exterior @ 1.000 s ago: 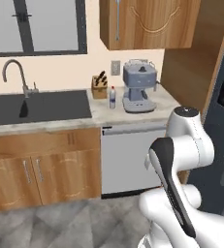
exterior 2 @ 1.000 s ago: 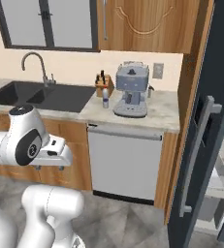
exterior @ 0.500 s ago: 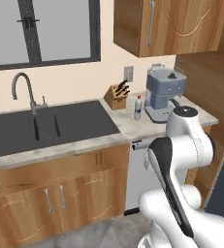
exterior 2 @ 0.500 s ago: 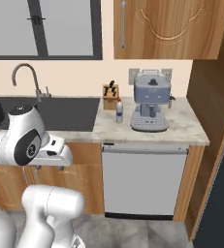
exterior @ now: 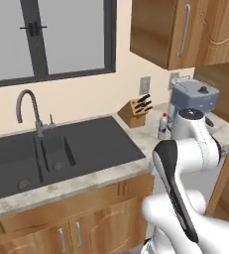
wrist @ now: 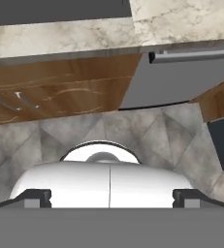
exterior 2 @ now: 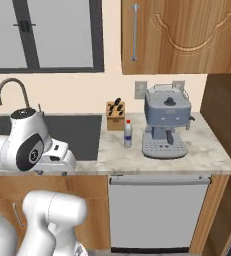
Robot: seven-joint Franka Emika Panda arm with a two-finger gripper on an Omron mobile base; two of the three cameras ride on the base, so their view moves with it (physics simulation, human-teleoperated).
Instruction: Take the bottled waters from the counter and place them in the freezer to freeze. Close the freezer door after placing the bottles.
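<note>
My two small dark finger tips [wrist: 33,197] stand far apart at the bottom corners of the hand view — jaws spread wide, nothing between them. The gripper [wrist: 109,198] looks down at a grey tiled floor [wrist: 147,131], the brown wooden cabinet fronts [wrist: 60,99] and the silver dishwasher front [wrist: 181,85] under the beige marbled stone counter [wrist: 60,36].

On that counter [exterior 2: 207,150], one small clear plastic bottle with a pale label and a red cap [exterior 2: 128,134] stands upright, just in front of a wooden knife block with dark handles [exterior 2: 116,114] and just to the left of a blue-grey coffee machine [exterior 2: 166,122]. From the left base view the same bottle [exterior: 163,126] shows beside my white arm [exterior: 185,158], with the knife block [exterior: 135,111] behind it against the cream wall and the coffee machine [exterior: 194,96] partly hidden by my upper joint.

A dark sink [exterior: 51,154] is set into the counter to the left, a curved grey tap [exterior: 29,111] rising behind it below a dark-framed window [exterior: 46,39]. Brown wooden wall cupboards [exterior 2: 182,37] hang above the coffee machine — one with a long grey handle. My arm [exterior 2: 29,150] is folded low at the near side of the counter, well apart from the bottle.
</note>
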